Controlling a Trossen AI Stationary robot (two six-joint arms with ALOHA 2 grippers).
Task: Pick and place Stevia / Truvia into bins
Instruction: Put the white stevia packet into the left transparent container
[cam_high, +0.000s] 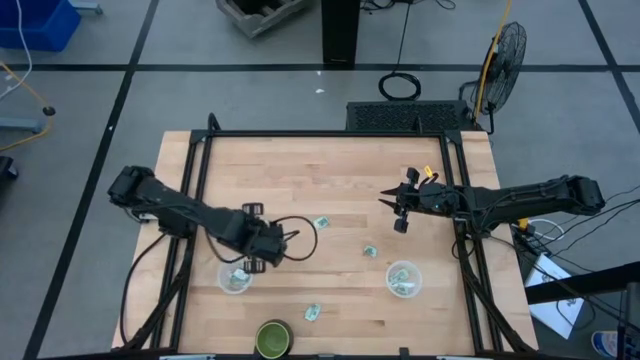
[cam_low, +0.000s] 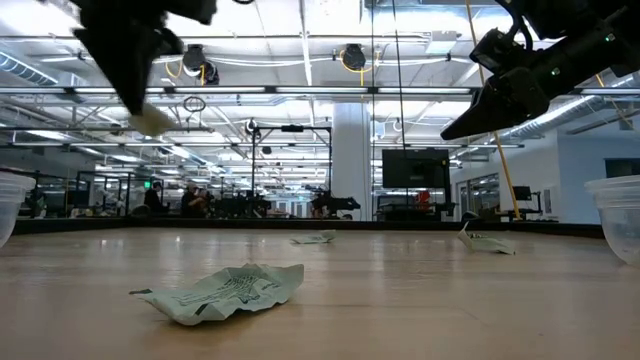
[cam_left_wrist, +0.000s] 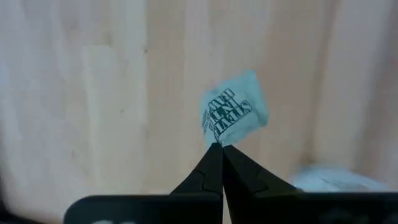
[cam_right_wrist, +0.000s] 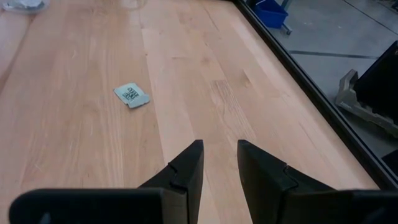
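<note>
My left gripper hovers above the table just beside the left clear cup, shut on a pale green and white packet. My right gripper is open, raised over the table's right half and touching nothing. Three loose packets lie flat on the wood; the nearest one is crumpled. The right clear cup holds some packets. The right wrist view shows one packet ahead of the open fingers. My left gripper pinches the packet by one corner between its two fingertips, which point down from above. The packet is lifted clear of the table and sticks out past the fingertips, tilted.
A dark green round container stands at the near edge between the cups. Black frame rails run along the table's left and right sides. Bare wood lies in the table's far part.
</note>
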